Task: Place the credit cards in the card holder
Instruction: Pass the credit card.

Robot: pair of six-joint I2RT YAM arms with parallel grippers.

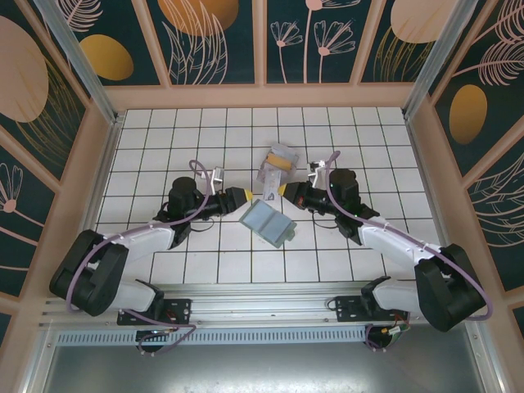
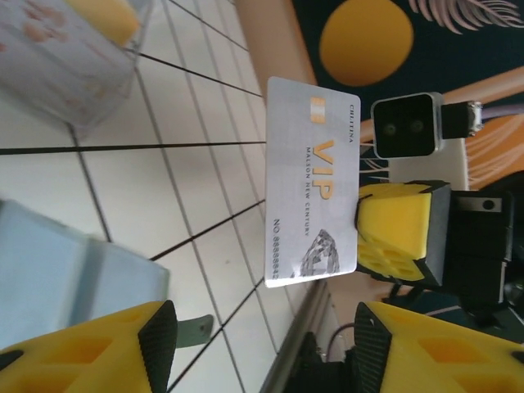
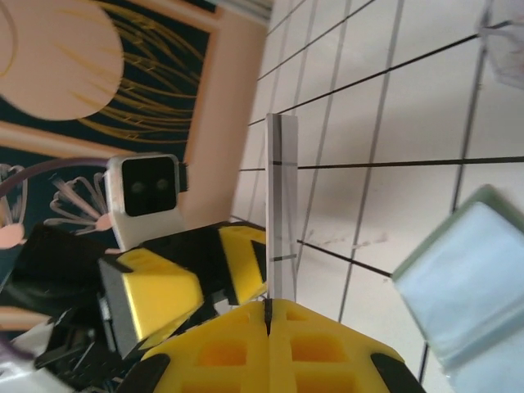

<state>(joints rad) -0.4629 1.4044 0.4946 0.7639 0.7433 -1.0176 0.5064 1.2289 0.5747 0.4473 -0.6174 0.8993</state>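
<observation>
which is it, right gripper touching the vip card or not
Touching. The right wrist view shows the card clamped edge-on between the right gripper and its shut fingers.

A white tiled floor point(image 1: 205, 139) with dark grout lines lies inside a peach wooden frame point(image 1: 262, 96); behind it stand dark teal wall panels point(image 1: 205, 49) with orange ovals and pale plant outlines; an aluminium rail point(image 1: 262, 293) spans the near edge; beside it, a slotted grey strip point(image 1: 270, 336).

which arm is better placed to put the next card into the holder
Right. The right hand is shut on a card, close beside the open holder. The left hand is open and holds nothing.
</observation>
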